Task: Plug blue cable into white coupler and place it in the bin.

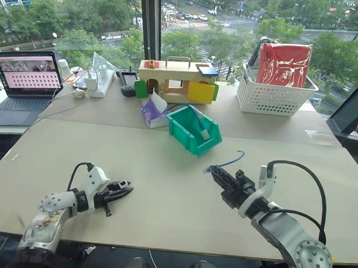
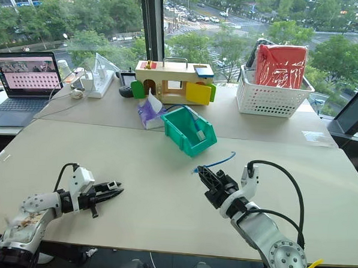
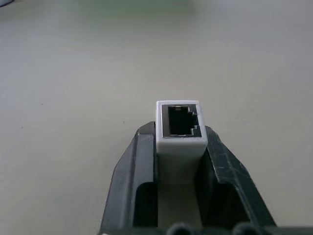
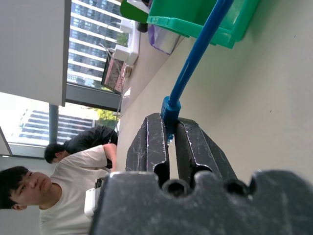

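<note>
Blue cable [image 4: 195, 54] pinched at its plug; white coupler [image 3: 179, 131] gripped, socket outward.

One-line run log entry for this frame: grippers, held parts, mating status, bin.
left gripper: shut on white coupler, socket facing out | right gripper: shut on blue cable near plug | parts: apart, unmated | bin: on table

— Arm construction?
— Silver-grey metal housings, white wrist brackets, black cable loops at each wrist.
— Fingers?
— Left gripper [image 1: 121, 191] and right gripper [image 1: 216, 172]: two black, scuffed fingers each.
</note>
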